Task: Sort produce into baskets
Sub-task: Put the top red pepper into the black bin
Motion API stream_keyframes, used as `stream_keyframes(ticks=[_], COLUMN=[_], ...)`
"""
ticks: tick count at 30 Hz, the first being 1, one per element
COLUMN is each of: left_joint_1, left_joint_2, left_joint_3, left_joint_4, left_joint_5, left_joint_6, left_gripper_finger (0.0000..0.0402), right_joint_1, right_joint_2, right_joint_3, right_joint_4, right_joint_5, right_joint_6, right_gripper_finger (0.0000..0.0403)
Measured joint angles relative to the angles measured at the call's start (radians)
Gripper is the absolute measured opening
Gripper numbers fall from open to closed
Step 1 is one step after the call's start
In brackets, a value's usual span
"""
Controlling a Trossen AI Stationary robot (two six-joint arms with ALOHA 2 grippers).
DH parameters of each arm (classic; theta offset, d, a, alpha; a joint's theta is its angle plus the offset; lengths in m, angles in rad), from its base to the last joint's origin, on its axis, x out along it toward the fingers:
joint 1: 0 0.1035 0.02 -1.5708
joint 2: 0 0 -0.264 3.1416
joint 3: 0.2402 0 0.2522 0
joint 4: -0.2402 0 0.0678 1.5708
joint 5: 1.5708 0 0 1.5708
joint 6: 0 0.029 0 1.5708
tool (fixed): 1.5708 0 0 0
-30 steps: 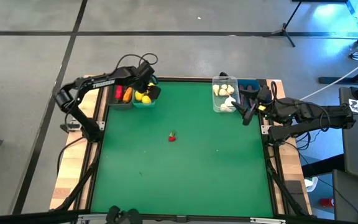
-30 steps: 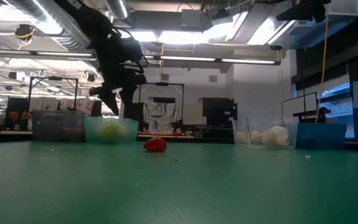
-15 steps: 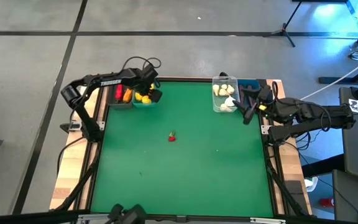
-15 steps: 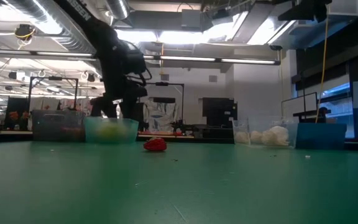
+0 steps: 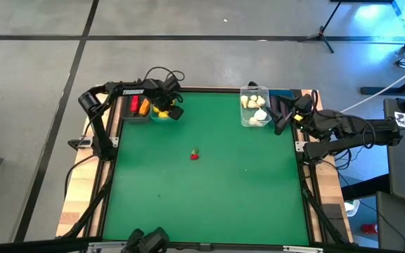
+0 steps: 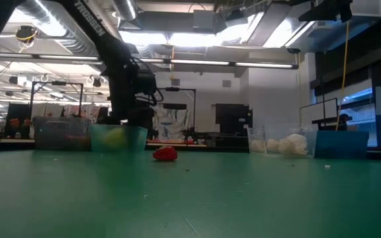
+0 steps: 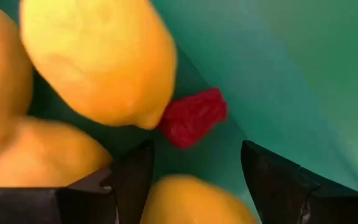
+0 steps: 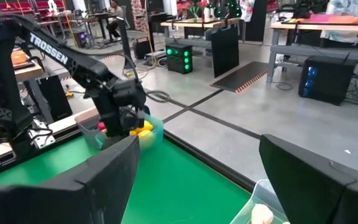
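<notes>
Now left gripper (image 7: pixel 194 171) open-fingered over teal bin (image 5: pixel 162 115), lemons (image 7: pixel 98 59).

the left tool (image 5: pixel 169 107) covers most of the teal bin (image 5: pixel 162 114) from above. in the left wrist view the lemons (image 7: pixel 98 62) run off the frame. the blue bin's (image 6: pixel 341 143) contents cannot be told.

I'm working in a big open robotics lab: polished concrete floor (image 5: pixel 41 70) with dark seams, long ceiling lights (image 6: pixel 197 39), exposed ducting (image 6: pixel 58 30), workbenches (image 8: pixel 328 25) loaded with gear, a glowing green computer case (image 8: pixel 179 59), and my green table (image 5: pixel 209 183).
</notes>
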Motion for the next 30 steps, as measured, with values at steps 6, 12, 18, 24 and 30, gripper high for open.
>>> stream_keyframes(ticks=[6,12,18,24,30], left_joint_1=[0.000,0.000,0.000,0.000,0.000], left_joint_2=[0.022,0.019,0.019,0.018,-0.025], left_joint_3=[0.000,0.037,0.104,0.172,0.219], left_joint_4=[0.021,0.016,-0.040,-0.144,-0.287], left_joint_5=[-0.001,0.000,0.000,0.000,-0.001], left_joint_6=[0.001,0.001,0.022,0.038,0.066], left_gripper_finger=[0.0188,0.0103,0.0038,0.0003,0.0006], right_joint_1=[0.000,0.000,0.000,0.000,0.000], right_joint_2=[0.000,0.000,0.000,0.000,0.000], right_joint_3=[0.000,0.000,0.000,0.000,0.000], right_joint_4=[0.007,0.007,0.006,0.004,0.003], right_joint_5=[0.030,0.031,0.031,0.030,0.030], right_joint_6=[0.000,0.000,0.000,-0.006,-0.008], right_gripper_finger=[0.0330,0.0330,0.0330,0.0330,0.0330])
